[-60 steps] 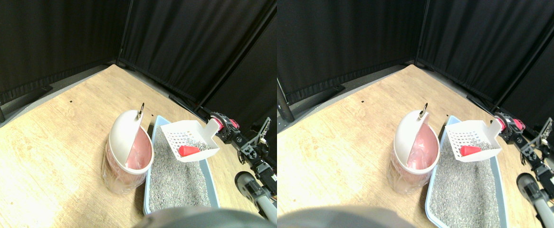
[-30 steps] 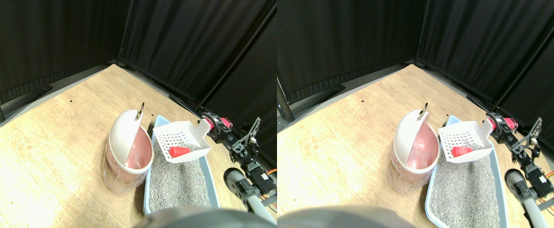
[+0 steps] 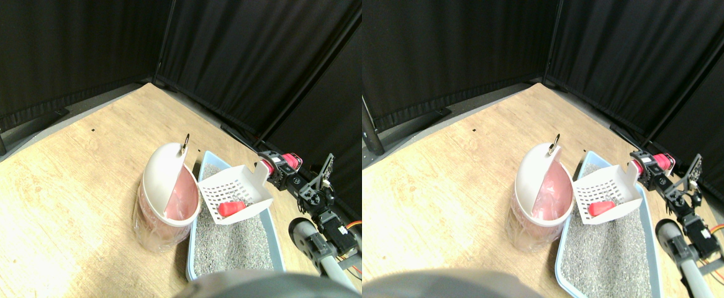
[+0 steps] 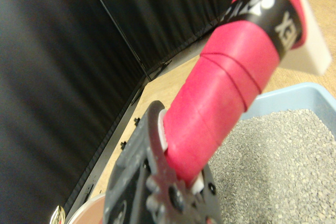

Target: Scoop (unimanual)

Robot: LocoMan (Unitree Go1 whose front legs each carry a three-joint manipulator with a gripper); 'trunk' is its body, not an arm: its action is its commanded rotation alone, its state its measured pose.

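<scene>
Fingers of the right gripper (image 3: pixel 273 169) grasp the red-wrapped handle (image 4: pixel 220 98) of the white slotted scoop (image 3: pixel 235 191). It hangs over the blue litter tray (image 3: pixel 277 231) of grey granules, just beside the pink-lined bin (image 3: pixel 164 198), with 1 red piece (image 3: pixel 232 207) inside.
</scene>
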